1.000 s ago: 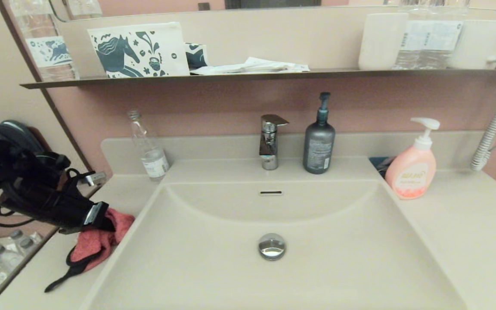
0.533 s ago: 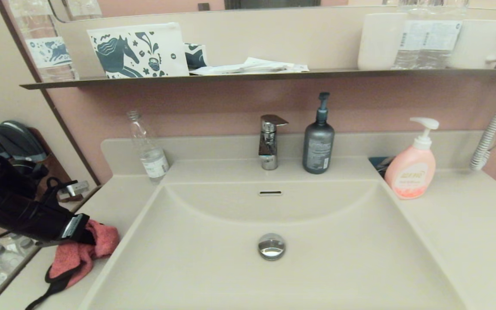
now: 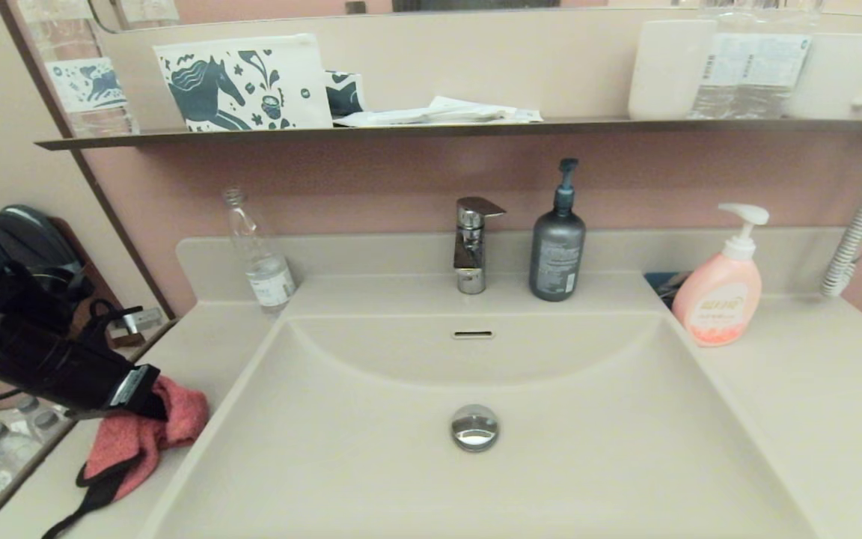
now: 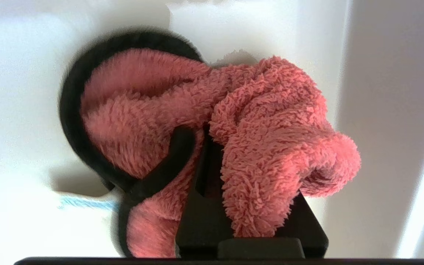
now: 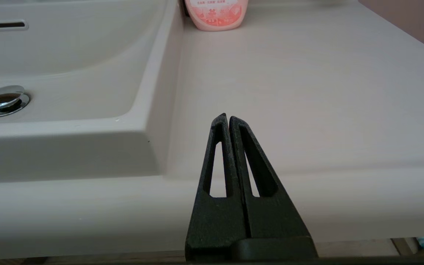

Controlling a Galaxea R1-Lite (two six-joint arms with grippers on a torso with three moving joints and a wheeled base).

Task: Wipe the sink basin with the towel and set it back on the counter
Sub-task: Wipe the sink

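The small coral-red fuzzy towel with black trim point(image 3: 148, 438) lies bunched on the left part of the beige-cream desk point(image 3: 203, 344), beside the wide cream sink basin point(image 3: 371, 457). The left gripper point(image 3: 153, 395) fingers point(image 4: 202, 173) are clamped on its bunched top. Judged stage: either wiping is pending or the towel awaits release. The right gripper point(image 5: 229, 118), fingers closed and empty, sits parked at the desk's front edge.

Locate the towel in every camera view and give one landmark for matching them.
Head view: towel at lower left, on the counter beside the sink basin, pinched by the left gripper.
Left wrist view: towel fills the centre.
Right wrist view: not in it.
Shared landmark: the basin's edge.
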